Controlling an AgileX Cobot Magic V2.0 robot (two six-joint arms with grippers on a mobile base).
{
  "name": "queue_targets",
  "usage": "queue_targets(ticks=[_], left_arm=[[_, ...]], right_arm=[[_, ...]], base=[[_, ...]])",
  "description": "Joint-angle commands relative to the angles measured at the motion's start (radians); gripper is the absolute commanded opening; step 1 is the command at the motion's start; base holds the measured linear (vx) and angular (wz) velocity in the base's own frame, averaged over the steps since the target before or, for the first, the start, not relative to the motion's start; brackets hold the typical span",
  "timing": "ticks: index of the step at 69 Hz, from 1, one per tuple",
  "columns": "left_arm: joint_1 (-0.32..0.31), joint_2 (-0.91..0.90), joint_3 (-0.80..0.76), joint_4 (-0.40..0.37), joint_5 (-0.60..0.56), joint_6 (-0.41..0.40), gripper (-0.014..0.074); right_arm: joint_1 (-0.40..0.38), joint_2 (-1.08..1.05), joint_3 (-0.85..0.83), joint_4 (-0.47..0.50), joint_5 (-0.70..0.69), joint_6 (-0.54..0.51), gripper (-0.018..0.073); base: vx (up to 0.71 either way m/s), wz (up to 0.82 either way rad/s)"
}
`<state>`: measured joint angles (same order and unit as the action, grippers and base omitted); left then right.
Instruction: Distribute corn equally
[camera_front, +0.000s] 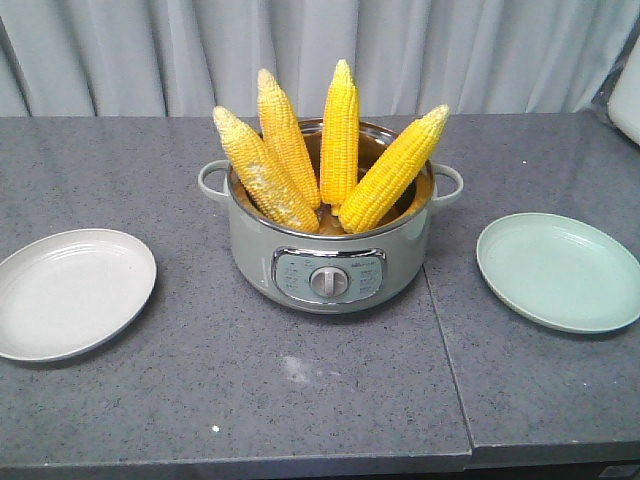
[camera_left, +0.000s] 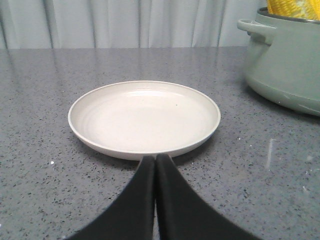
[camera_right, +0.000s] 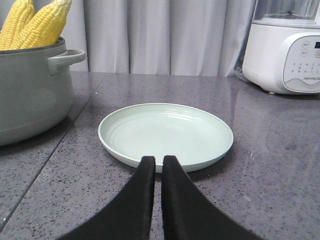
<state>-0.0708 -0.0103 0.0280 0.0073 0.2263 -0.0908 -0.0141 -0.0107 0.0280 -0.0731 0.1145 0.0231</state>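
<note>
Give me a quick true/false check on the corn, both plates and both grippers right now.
1. Four corn cobs stand leaning in the pot. True.
2. The white plate holds one cob. False: it is bare.
3. The green plate holds nothing. True.
4. The left gripper is wide open. False: its fingers are pressed together, facing the white plate.
5. The right gripper grips a cob. False: it is shut on nothing, facing the green plate.
</note>
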Motion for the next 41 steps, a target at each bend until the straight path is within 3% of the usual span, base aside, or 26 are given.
queue_targets(ticks=[1, 8, 14, 29, 41], left_arm=[[0.0, -0.016, -0.001, -0.002, -0.076, -0.008, -0.0008], [0.0, -0.016, -0.001, -0.001, -0.08, -0.005, -0.0008], [0.0, -0.016, -0.012, -0.046, -0.125, -0.034, -0.0008], [0.0, 0.045, -0.133, -0.046, -0.246, 0.019, -0.0008], [-0.003, 0.252, -0.349, -0.045, -0.147, 0.057, -0.0008]], right_arm=[[-0.005, -0.012, 0.005, -0.005, -0.074, -0.002, -0.0008], [-0.005, -0.012, 0.003, -0.005, -0.082, 0.0, -0.0008], [-0.005, -0.012, -0.018, 0.055, -0.131, 0.051, -0.0008], [-0.005, 0.101, -0.22, 0.016, -0.125, -0.023, -0.0008], [-0.005, 0.337, -0.418, 0.017, -0.09, -0.023, -0.0008]], base=[[0.0, 0.0], [0.0, 0.0], [0.0, 0.0], [0.0, 0.0], [0.0, 0.0]])
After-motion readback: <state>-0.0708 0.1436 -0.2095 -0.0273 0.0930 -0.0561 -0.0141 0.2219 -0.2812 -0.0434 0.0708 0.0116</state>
